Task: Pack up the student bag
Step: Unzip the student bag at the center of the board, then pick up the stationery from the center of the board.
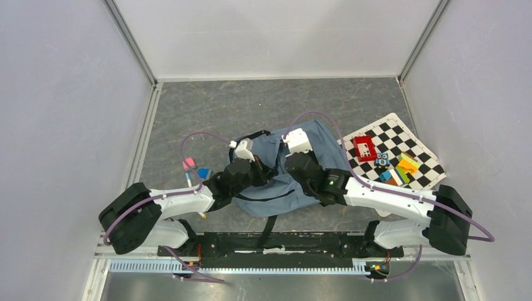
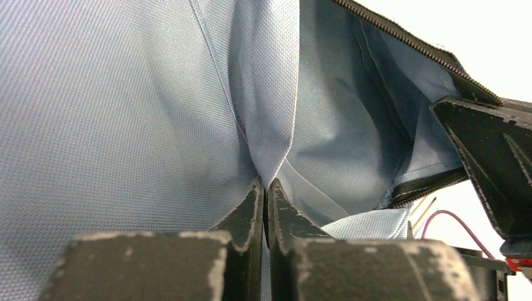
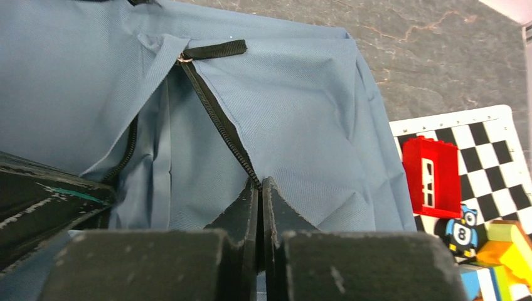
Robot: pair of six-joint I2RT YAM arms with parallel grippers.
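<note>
Pinching the student bag [image 1: 279, 188] on the tabletop [image 1: 251, 103]: my left end effector [image 2: 265, 188] clamps a fabric fold, my right end effector [image 3: 260, 188] its zipper edge [image 3: 219, 125]. Its mouth gapes between both grips; the toys [image 1: 392, 164] lie nearer my right arm.

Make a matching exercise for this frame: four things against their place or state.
Things:
1. left gripper
2. right gripper
3. red block
4. pink item

Places or states:
A. on the checkered mat
B. shut on the student bag at its zipper edge
C. shut on a fold of bag fabric
D. on the table, left of the bag

Pairs: 1-C, 2-B, 3-A, 4-D
</note>
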